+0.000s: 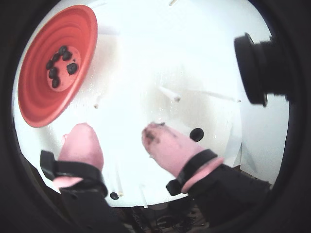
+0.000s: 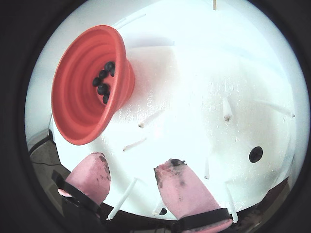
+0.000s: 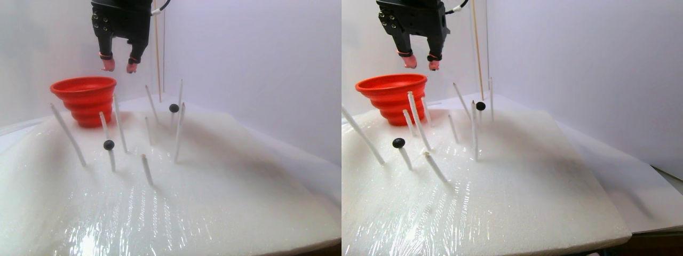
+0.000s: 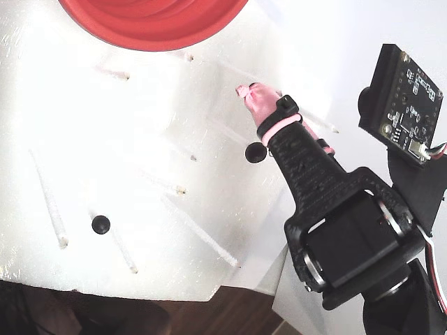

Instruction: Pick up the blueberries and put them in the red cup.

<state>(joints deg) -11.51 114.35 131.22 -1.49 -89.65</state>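
1. Several blueberries (image 1: 60, 65) lie in the red cup (image 1: 36, 92), far left on the white foam pad (image 3: 224, 181).
2. Two more blueberries sit atop white sticks (image 3: 177, 133) right of it.
3. The gripper (image 3: 118, 65) hangs above, pink fingertips (image 1: 163, 141) apart, empty.

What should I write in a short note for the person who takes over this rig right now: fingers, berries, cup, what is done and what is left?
Gripper: fingers open, nothing between them, hanging in the air above the white foam board, beside the red cup.
Red cup: upright at the far left of the board in the stereo pair view. Several blueberries already lie in its bottom, about six in a wrist view.
Left: two blueberries sit on top of white sticks, one near the front, one further back.
Next, probably: go down on one of them, close, carry it to the cup.
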